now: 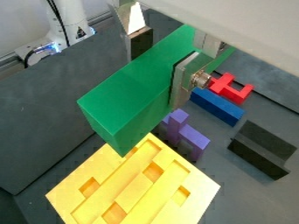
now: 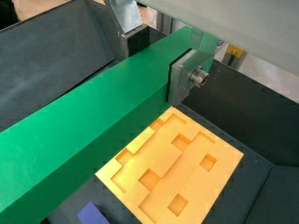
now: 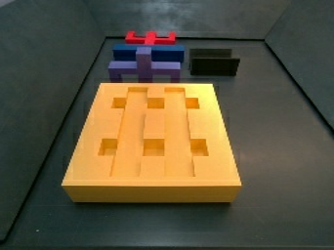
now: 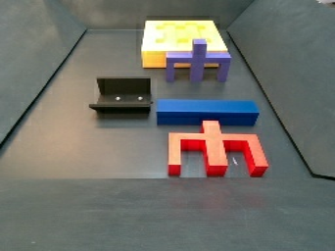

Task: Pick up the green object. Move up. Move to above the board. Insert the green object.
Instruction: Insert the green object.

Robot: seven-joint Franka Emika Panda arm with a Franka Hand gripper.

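Note:
My gripper (image 1: 162, 54) is shut on the green object (image 1: 138, 98), a long flat bright-green bar. It is clamped across its width between the two silver fingers (image 1: 184, 75). The other wrist view shows the same hold of the gripper (image 2: 155, 51) on the green object (image 2: 93, 122). The bar hangs in the air. Below it lies the board (image 2: 176, 162), a yellow-orange slab with square holes; the bar's end reaches over the board (image 1: 135, 188). In both side views the board (image 3: 154, 137) (image 4: 183, 39) lies flat with its holes free, and neither gripper nor bar is in view.
Beyond the board stand a purple block (image 3: 144, 66) (image 4: 199, 61), a blue block (image 4: 210, 111) (image 1: 219, 105) and a red block (image 4: 216, 152) (image 1: 233, 87). The black fixture (image 4: 121, 96) (image 3: 216, 63) stands beside them. Dark walls enclose the floor.

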